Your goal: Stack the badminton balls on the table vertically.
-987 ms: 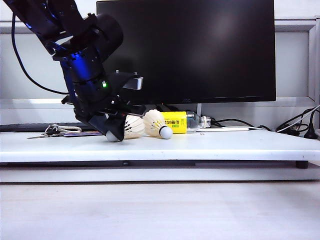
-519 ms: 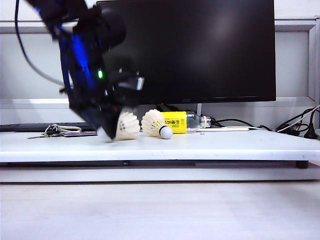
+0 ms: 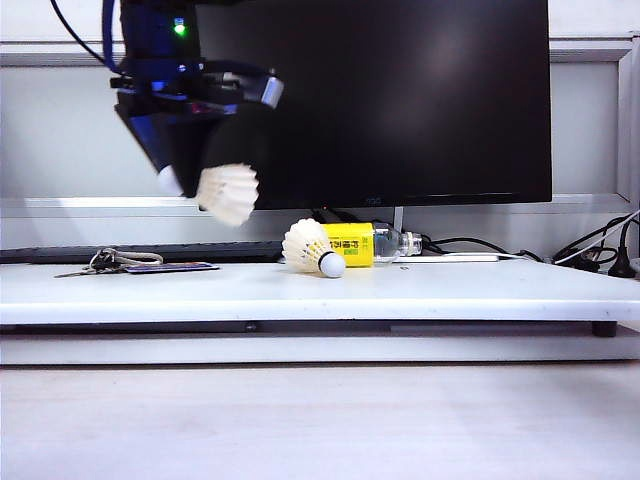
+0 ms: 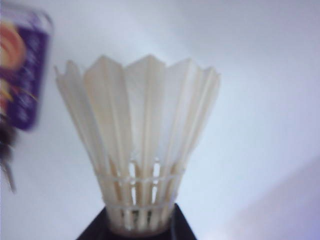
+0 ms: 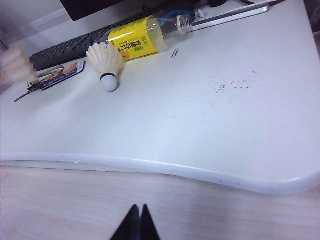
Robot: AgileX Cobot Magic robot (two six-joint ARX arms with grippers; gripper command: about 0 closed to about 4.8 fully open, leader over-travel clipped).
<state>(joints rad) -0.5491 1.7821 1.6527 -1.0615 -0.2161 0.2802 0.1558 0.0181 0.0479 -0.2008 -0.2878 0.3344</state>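
Note:
My left gripper (image 3: pixel 183 180) hangs high above the left part of the table (image 3: pixel 420 292), shut on the base of one badminton ball (image 3: pixel 228 192) whose skirt points right and slightly down. The left wrist view has this ball (image 4: pixel 142 145) filling the frame, its base between the dark fingers (image 4: pixel 170 227). The other badminton ball (image 3: pixel 310 246) lies on its side on the table, cork tip toward the front, against a bottle. In the right wrist view it (image 5: pixel 104 61) lies far off. My right gripper (image 5: pixel 138 216) is shut and empty over the wood-grain surface before the table's front edge.
A clear bottle with a yellow label (image 3: pixel 362 243) lies behind the resting ball. Keys (image 3: pixel 103 261) and a purple card (image 3: pixel 168 267) lie at the left, a keyboard (image 5: pixel 65 49) and a large monitor (image 3: pixel 400 100) behind. A paper clip (image 5: pixel 174 53) lies near the bottle.
My left gripper has lifted its badminton ball off the table, rising well above it and turning. The other ball and the right gripper have not moved.

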